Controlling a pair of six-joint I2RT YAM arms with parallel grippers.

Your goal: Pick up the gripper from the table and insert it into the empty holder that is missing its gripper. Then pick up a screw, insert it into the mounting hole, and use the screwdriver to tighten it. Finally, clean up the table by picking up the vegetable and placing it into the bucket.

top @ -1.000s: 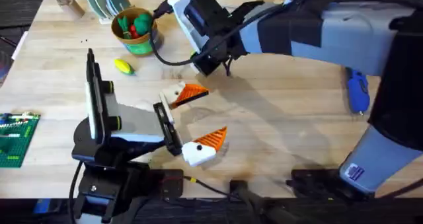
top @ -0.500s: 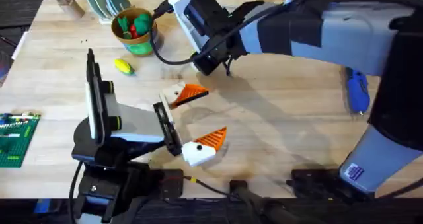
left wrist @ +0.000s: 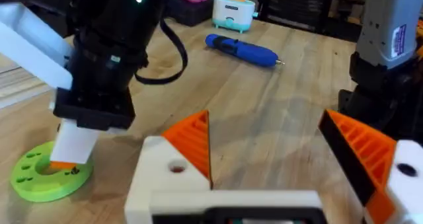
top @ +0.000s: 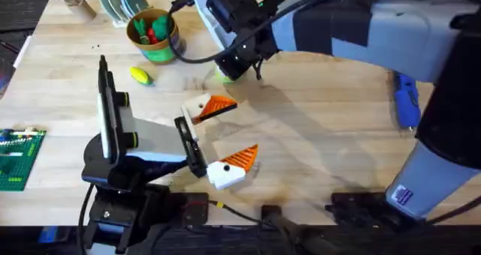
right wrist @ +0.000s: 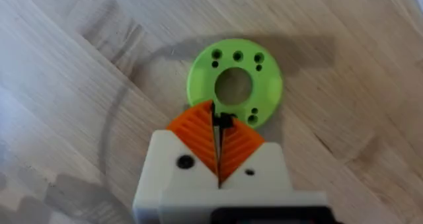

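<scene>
Desk: light wood, cluttered
Right end effector: my pads pinched on a tiny dark screw, at the green disc
Left end effector: spread apart, both tips on
Risk: screw could slip
Screwdriver: far right

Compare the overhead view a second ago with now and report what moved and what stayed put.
The right hand shifted slightly toward the table's far edge and now sits over the green ring disc, its fingers closed on a small dark item, likely a screw. The left hand, yellow vegetable, bucket and blue screwdriver stayed where they were.
</scene>
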